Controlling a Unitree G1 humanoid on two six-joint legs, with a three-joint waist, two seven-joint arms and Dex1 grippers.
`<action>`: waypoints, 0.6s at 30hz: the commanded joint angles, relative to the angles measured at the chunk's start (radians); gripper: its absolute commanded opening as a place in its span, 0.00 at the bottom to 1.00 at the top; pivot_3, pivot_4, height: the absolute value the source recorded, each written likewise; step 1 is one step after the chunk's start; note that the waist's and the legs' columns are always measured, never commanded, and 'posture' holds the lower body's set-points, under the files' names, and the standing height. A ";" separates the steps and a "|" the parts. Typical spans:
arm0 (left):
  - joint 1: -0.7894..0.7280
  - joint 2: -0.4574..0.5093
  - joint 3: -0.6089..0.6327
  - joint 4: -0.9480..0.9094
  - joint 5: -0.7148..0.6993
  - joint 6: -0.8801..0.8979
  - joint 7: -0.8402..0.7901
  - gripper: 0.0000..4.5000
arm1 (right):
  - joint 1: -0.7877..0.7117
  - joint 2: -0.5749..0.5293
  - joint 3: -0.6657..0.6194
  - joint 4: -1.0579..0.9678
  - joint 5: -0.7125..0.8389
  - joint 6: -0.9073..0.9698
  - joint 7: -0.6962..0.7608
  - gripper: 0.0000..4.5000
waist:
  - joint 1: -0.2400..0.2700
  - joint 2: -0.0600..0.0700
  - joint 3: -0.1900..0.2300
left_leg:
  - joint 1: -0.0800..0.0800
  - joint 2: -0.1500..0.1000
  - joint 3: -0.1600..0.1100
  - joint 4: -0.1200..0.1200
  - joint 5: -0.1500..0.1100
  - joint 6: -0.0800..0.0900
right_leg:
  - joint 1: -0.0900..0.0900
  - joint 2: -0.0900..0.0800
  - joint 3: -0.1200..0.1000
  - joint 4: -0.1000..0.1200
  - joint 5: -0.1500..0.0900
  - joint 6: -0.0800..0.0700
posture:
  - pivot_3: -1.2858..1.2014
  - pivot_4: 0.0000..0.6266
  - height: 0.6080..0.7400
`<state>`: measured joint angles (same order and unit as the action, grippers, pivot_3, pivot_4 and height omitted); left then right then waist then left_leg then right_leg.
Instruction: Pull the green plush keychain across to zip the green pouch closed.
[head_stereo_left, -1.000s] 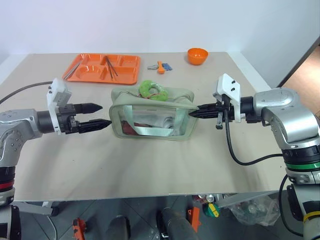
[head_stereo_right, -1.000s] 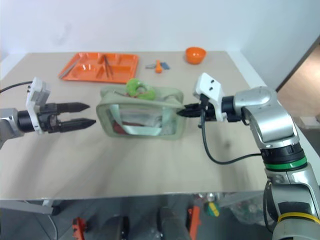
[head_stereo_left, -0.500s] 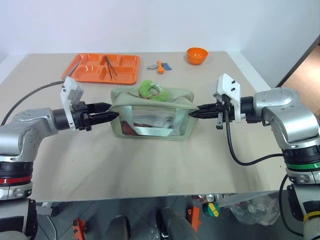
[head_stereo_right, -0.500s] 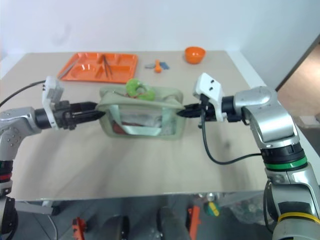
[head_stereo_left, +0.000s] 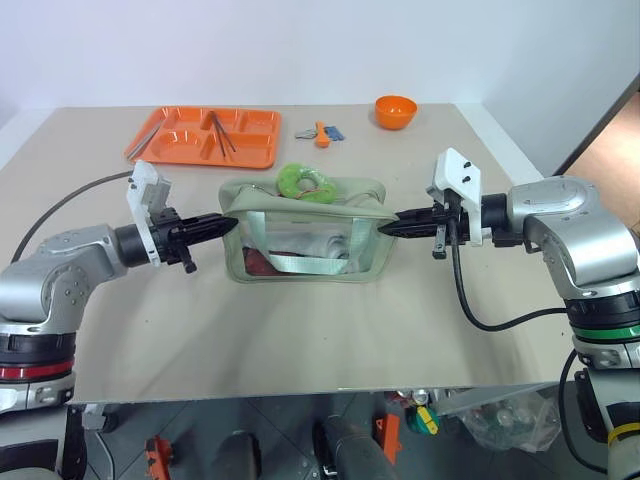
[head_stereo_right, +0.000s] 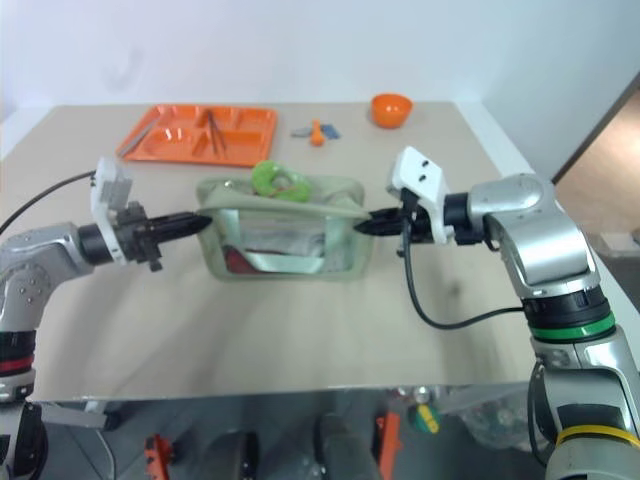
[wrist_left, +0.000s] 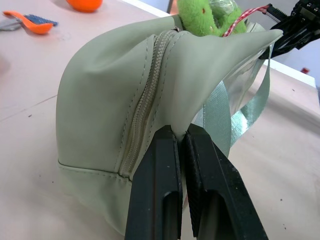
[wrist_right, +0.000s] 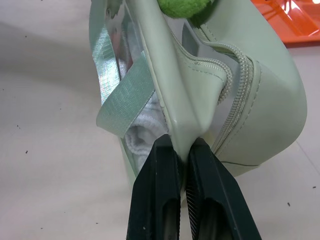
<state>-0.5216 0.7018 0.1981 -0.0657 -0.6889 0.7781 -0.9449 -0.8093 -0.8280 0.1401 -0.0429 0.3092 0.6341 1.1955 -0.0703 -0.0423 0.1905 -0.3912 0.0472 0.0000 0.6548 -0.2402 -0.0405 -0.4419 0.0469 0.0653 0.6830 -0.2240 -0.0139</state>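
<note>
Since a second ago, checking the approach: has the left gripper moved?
Yes. The left gripper moved right, toward the green pouch, and shut on its end.

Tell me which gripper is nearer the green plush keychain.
Left, by a small margin. The left gripper pinches the green pouch at its left end; the right gripper pinches the opposite end. The green plush keychain sits on top, slightly toward the left end.

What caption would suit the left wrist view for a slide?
Left gripper shut on a pinched fold at one end of the green pouch, the green plush keychain resting on top.
</note>
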 joint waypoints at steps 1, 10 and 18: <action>0.015 -0.007 -0.003 -0.032 -0.008 0.000 0.012 0.00 | -0.009 -0.026 -0.052 -0.044 0.041 0.012 0.021 0.22 | 0.000 0.000 0.000 | 0.000 0.000 0.000 0.000 0.000 0.000 | 0.000 0.000 0.000 0.000 0.000 0.000 | 0.52 0.24 1.00; 0.006 -0.004 0.007 -0.032 -0.012 0.003 0.023 0.00 | -0.055 -0.087 -0.087 0.062 0.031 -0.023 0.031 0.90 | 0.001 0.000 0.000 | 0.000 -0.001 0.000 0.000 0.000 0.000 | 0.000 0.000 0.000 0.000 0.001 0.001 | 0.52 0.24 1.00; 0.006 -0.004 0.017 -0.038 -0.021 0.001 0.032 0.00 | -0.312 0.023 -0.093 0.334 -0.027 -0.031 -0.104 0.97 | -0.005 0.000 0.000 | 0.002 -0.001 0.003 0.000 0.000 0.000 | 0.000 0.000 0.002 0.000 0.002 0.001 | 0.52 0.24 1.00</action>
<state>-0.5112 0.6932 0.2074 -0.0875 -0.6993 0.7829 -0.9112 -1.0807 -0.8234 0.0620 0.2744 0.2879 0.6087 1.1118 -0.0754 -0.0422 0.1905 -0.3897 0.0466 0.0021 0.6546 -0.2397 -0.0405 -0.4417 0.0471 0.0682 0.6831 -0.2222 -0.0128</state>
